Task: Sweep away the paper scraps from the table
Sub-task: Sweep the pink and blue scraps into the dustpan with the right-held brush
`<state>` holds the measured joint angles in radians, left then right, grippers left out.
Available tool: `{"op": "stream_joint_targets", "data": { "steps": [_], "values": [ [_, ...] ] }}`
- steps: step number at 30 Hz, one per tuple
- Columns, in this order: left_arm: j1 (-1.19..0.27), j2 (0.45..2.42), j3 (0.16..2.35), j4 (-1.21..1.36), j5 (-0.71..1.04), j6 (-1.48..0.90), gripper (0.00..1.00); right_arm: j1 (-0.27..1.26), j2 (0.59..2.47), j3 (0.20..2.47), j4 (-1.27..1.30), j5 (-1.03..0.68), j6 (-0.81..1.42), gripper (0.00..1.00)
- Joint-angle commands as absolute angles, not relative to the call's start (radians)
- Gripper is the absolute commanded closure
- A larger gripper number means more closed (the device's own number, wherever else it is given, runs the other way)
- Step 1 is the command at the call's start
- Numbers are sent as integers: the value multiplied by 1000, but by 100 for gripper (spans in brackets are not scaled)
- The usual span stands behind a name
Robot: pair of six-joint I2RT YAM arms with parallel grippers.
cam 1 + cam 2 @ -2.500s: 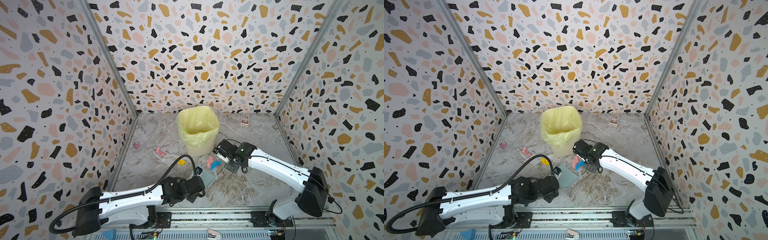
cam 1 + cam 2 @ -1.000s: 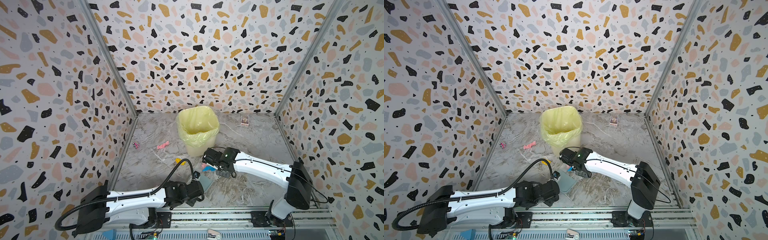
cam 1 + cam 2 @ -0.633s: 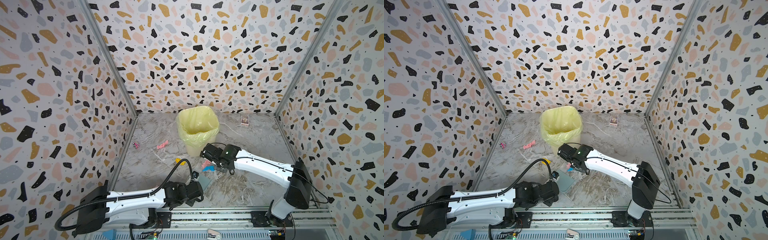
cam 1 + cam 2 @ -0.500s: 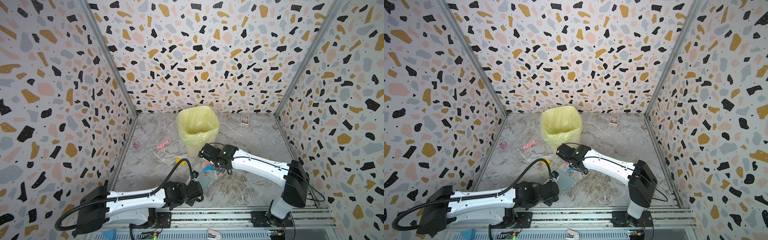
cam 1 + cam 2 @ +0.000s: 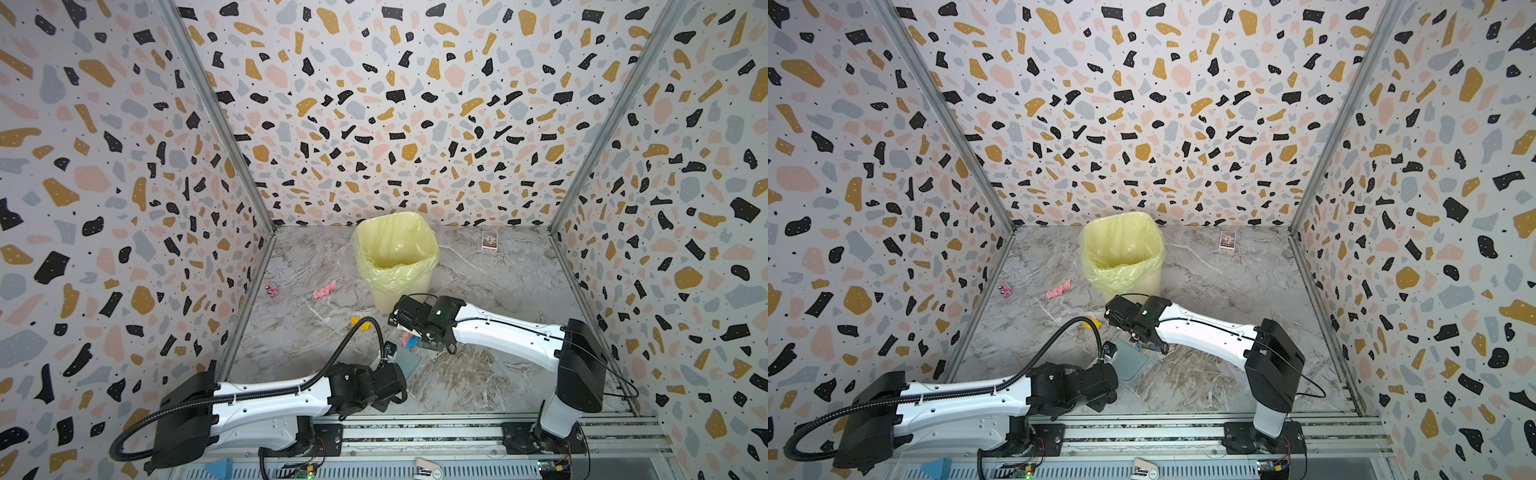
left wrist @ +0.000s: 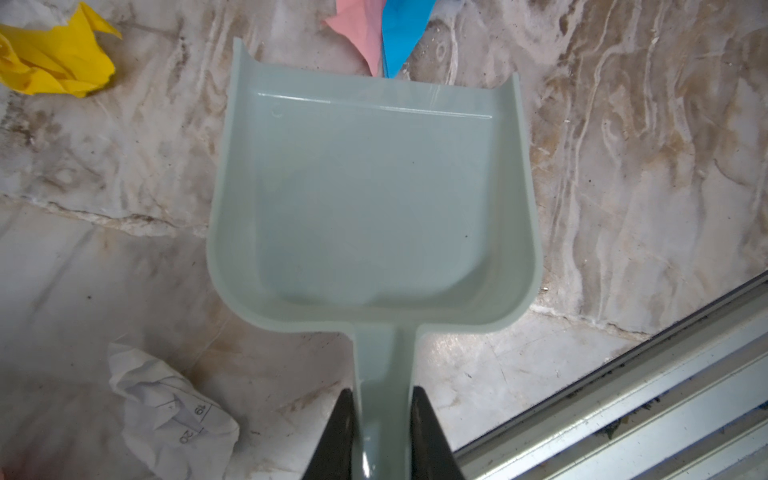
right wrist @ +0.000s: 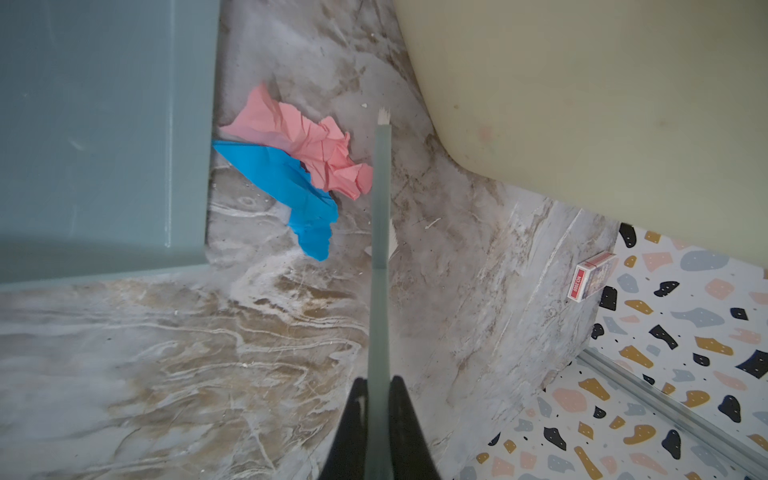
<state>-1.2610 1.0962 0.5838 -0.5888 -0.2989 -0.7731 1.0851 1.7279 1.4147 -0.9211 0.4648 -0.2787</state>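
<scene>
Paper scraps [image 7: 299, 166], pink and blue, lie on the table [image 7: 187, 353] ahead of the right claw [image 7: 379, 388], between its clamped grey blade [image 7: 380, 208] and the dustpan [image 6: 374, 187] lip. The left claw [image 6: 382, 395] grasps the dustpan handle.

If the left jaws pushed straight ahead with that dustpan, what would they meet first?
Probably the pink scrap and the blue scrap, which lie right at the front lip of the dustpan.

We see a crumpled pink scrap [image 7: 307, 145] touching a blue scrap [image 7: 291, 187] on the veined table [image 7: 208, 353]; a yellow scrap [image 6: 54, 62] and a white scrap [image 6: 166, 407] lie apart.
</scene>
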Motion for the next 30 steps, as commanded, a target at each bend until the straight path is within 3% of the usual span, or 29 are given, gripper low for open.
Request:
{"op": "stream_joint_targets", "data": {
  "steps": [1,30],
  "values": [
    [-1267,1107,571,-576,-324,-774,100,1088,1672,1457,-962,462,-265,100],
    [-1270,1083,587,-619,-256,-783,100,1065,1770,1497,-987,464,-206,100]
  ]
}}
